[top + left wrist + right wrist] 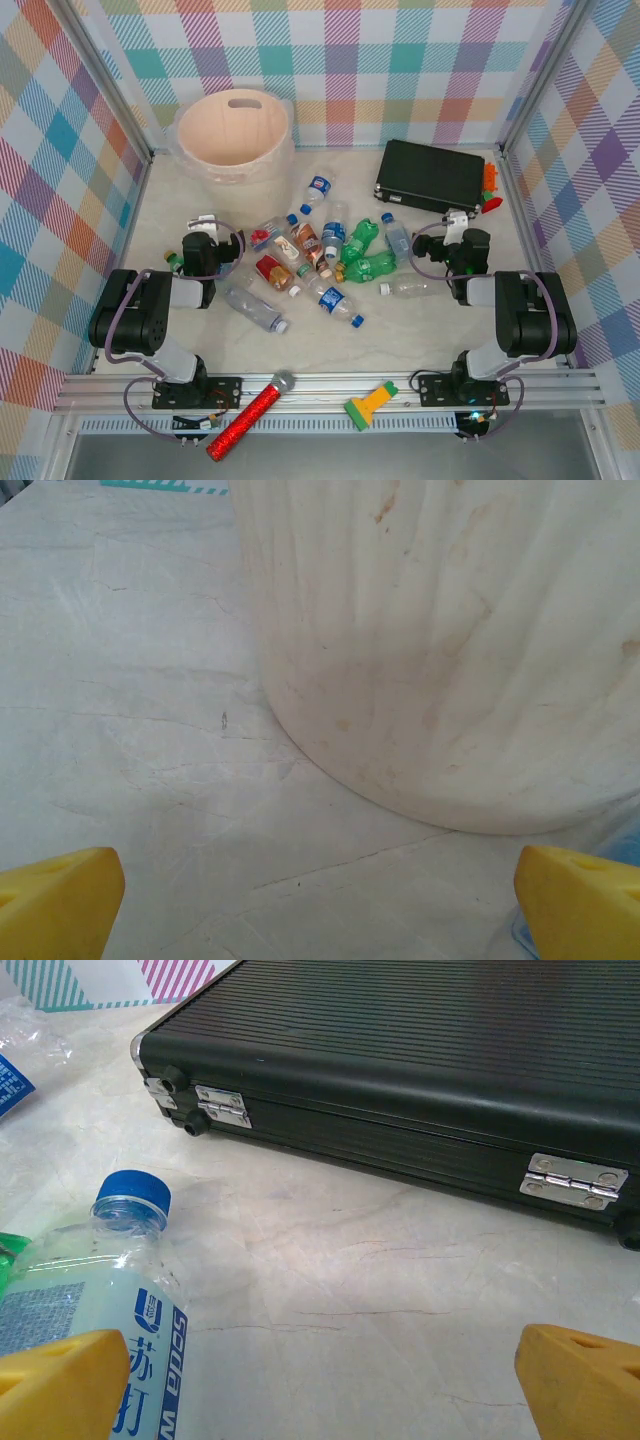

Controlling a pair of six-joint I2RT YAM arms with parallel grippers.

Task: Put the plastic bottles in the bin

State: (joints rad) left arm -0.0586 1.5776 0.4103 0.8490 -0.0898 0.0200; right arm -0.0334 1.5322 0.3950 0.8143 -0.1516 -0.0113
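Over the worktop, the left pincer (205,225) and right pincer (457,222) both stand with fingers apart, gripping nothing. Between them the bottles (330,255) lie heaped mid-worktop. Farther back, the bin (235,168) stands upright at the left and a black case (432,175) lies at the right.

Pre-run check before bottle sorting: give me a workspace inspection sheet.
Surface: pale marble-look tabletop, no spills seen.
Job's things: clear and green plastic bottles lie heaped mid-table; round cream plastic bin far left, nothing seen inside.
Clutter: flat black ribbed case far right; red glitter microphone and green-and-yellow flashlight-like tool at the near edge.
Grippers: left pincer open, empty, facing the bin; right pincer open, empty, a blue-capped bottle beside one finger.
Cables: purple cables loop off both wrists.
Surroundings: pastel plaid walls, aluminium frame.
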